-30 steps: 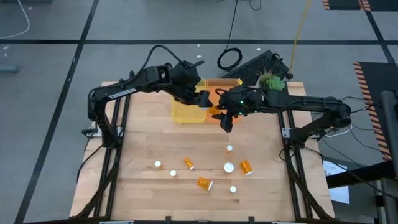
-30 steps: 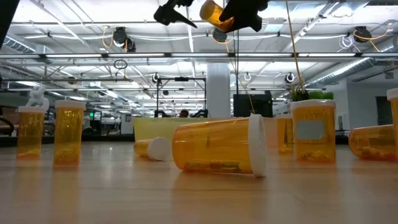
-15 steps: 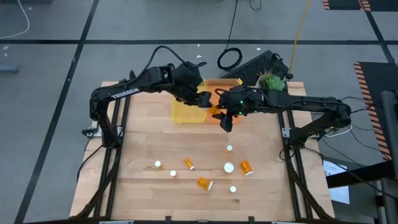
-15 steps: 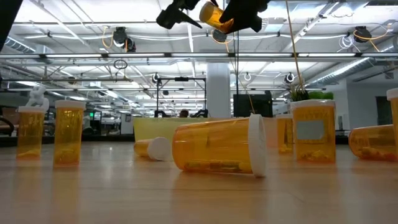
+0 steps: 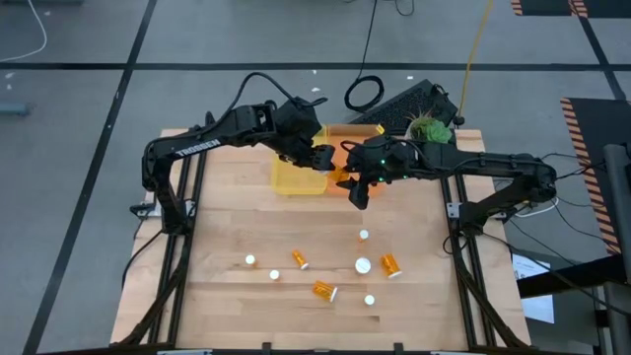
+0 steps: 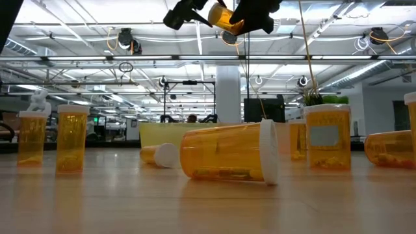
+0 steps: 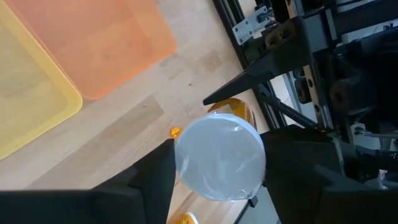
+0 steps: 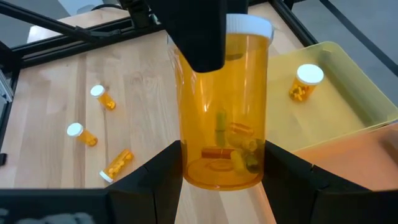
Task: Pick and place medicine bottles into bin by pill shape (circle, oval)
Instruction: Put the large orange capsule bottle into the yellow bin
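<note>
- Since a second ago the left gripper (image 5: 322, 157) has edged closer to the translucent orange pill bottle with a white cap (image 8: 222, 99). Both grippers' fingers now pinch it in mid-air by the trays: likely a handover.
- The right gripper (image 5: 358, 192) grips the smooth cylinder's base.
- The shallow yellow tray (image 5: 296, 179) and orange tray (image 7: 99, 43) are glossy plastic; remaining bottles (image 5: 325, 290) lie nearer on grainy wood.

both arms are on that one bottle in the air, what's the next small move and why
Probably the right gripper should open and back off. The left gripper's fingers clamp the white cap while the right gripper grips the bottle body, so the left arm could then carry it to a tray.
</note>
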Controlling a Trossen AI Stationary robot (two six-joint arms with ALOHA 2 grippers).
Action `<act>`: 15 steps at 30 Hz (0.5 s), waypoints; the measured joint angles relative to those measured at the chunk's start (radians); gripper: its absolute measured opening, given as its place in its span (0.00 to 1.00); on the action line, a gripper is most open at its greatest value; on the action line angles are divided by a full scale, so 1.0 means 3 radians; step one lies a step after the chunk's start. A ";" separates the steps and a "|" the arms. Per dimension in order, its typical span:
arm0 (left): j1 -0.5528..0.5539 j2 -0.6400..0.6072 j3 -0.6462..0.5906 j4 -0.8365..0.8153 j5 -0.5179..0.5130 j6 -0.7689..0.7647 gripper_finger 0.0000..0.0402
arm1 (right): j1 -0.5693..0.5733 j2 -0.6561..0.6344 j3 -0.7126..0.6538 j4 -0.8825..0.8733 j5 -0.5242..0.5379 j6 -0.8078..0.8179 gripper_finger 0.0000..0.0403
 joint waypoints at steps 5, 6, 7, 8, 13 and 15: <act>0.0000 0.0000 0.0000 0.0022 0.0003 0.0031 0.58 | -0.0001 0.0000 0.0000 0.0003 -0.0003 -0.0034 0.46; 0.0000 0.0000 0.0000 0.0035 0.0012 0.0032 0.58 | -0.0001 -0.0001 0.0000 0.0003 -0.0003 -0.0035 0.46; 0.0000 0.0000 0.0000 0.0046 0.0031 0.0031 0.58 | -0.0001 -0.0002 0.0000 0.0003 -0.0003 -0.0036 0.46; 0.0001 0.0000 -0.0001 0.0053 0.0053 0.0026 0.57 | -0.0001 -0.0005 0.0000 0.0003 -0.0002 -0.0035 0.46; 0.0003 0.0000 -0.0003 0.0051 0.0133 0.0003 0.58 | 0.0000 -0.0006 0.0000 0.0025 -0.0007 -0.0038 0.45; 0.0003 -0.0003 -0.0003 0.0060 0.0151 0.0014 0.59 | 0.0000 -0.0006 0.0000 0.0057 -0.0009 -0.0052 0.45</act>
